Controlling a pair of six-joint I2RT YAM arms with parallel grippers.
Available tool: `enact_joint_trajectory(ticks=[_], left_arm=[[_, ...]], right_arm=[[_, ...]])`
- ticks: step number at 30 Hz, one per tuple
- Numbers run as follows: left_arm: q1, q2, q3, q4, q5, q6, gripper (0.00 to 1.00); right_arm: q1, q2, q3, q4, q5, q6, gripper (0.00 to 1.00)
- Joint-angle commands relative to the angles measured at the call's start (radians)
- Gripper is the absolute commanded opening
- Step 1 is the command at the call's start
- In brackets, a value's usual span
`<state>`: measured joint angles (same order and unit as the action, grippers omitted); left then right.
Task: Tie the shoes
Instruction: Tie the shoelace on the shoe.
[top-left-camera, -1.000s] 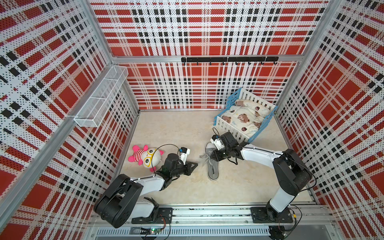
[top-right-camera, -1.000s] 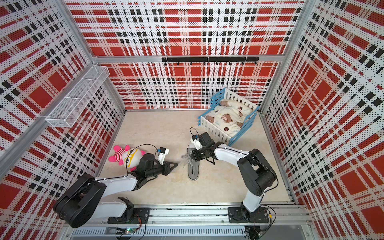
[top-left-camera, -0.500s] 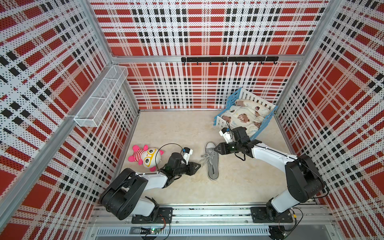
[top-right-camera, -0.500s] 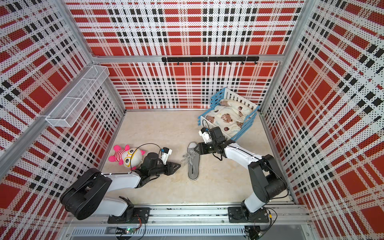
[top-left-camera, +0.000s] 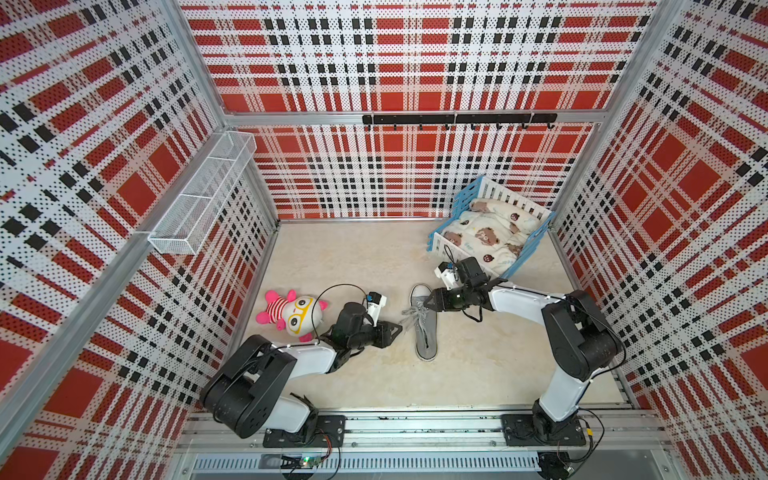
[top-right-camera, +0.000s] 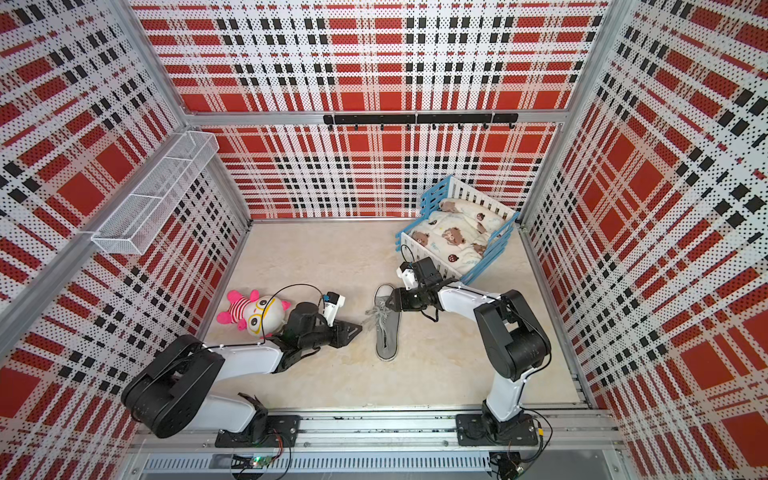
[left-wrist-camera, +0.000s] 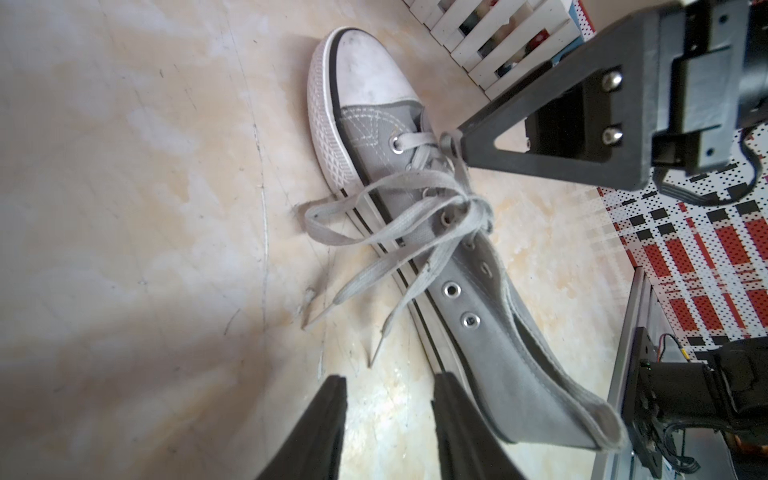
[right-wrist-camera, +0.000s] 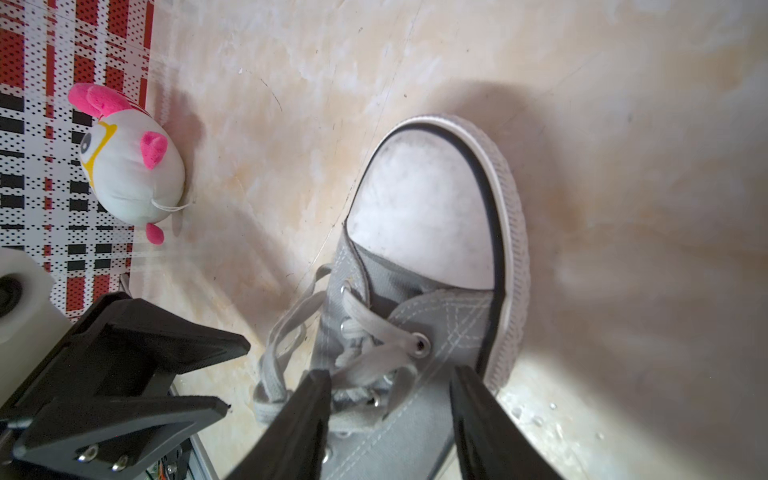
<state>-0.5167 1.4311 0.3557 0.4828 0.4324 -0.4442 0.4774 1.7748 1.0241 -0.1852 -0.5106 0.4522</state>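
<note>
Plush toy (top-left-camera: 297, 318) and crib (top-left-camera: 512, 196) near sneaker (top-left-camera: 426, 332)

Bright, even overhead light leaves only soft shadows on the floor (top-left-camera: 374, 266) toward six o'clock, while the wrist views bend at their edges and near fingers (left-wrist-camera: 316, 432) blur.

sneaker (left-wrist-camera: 478, 299) on floor (left-wrist-camera: 145, 208) | laces (left-wrist-camera: 399, 208) loose, splayed | left hand (left-wrist-camera: 390, 382) parted, empty | right hand (left-wrist-camera: 467, 149) tip at laces
</note>
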Motion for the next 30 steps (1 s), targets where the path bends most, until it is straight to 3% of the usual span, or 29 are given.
enact_joint_trajectory(ticks=[1,12,26,30], left_arm=[[0.007,0.014,0.028,0.001,-0.011,0.019,0.4],[0.011,0.015,0.026,0.0,-0.02,0.027,0.4],[0.08,0.066,0.086,0.047,-0.014,0.014,0.46],[0.065,0.102,0.108,0.042,-0.082,0.084,0.48]], right_arm=[[0.006,0.012,0.012,0.057,-0.036,0.028,0.53],[0.012,0.043,0.015,0.079,-0.052,0.043,0.46],[0.012,0.024,0.002,0.1,-0.026,0.052,0.02],[0.012,0.021,0.004,0.096,-0.025,0.047,0.0]])
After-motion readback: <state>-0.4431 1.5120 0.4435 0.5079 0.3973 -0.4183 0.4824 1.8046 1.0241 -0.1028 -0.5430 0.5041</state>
